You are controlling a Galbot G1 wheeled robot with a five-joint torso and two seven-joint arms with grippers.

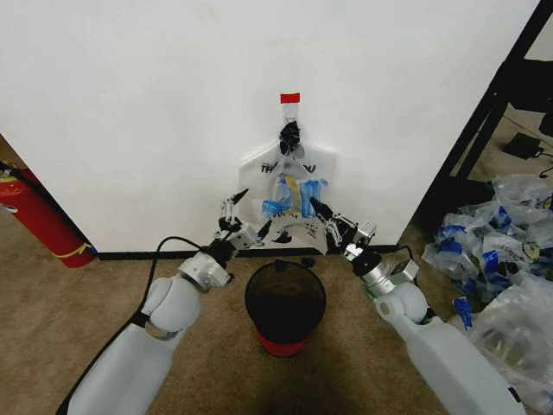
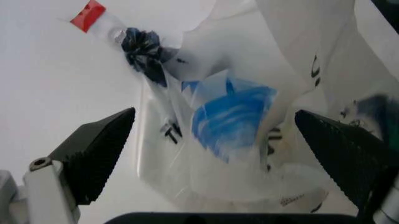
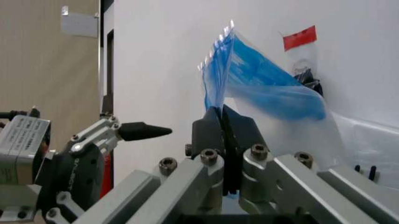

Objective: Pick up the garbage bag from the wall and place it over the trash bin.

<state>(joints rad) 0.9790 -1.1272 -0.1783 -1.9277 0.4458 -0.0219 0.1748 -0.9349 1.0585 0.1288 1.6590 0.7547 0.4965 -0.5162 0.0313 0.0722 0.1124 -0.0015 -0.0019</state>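
Hanging from hook (image 1: 291, 111) on wall (image 1: 155, 104), garbage bag (image 1: 289, 194) sits just above trash bin (image 1: 285, 298). R gripper (image 1: 317, 210) pinched closed on bag's blue edge, prob. to pull it off. L gripper (image 1: 235, 210) fingers wide, bag between, not touching. Print: partial "TH" legible; rest crumpled.

Left gripper (image 2: 215, 154) wide open in front of the garbage bag (image 2: 249, 126) on the wall (image 2: 56, 84).

The two black ridged fingers (image 2: 96, 156) stand far apart, one on each side of the thin white bag. The bag shows a blue patch (image 2: 231, 116) and some black letters. Its dark, bunched handles (image 2: 142, 49) hang at a hook just beside a small red tape mark (image 2: 88, 15).
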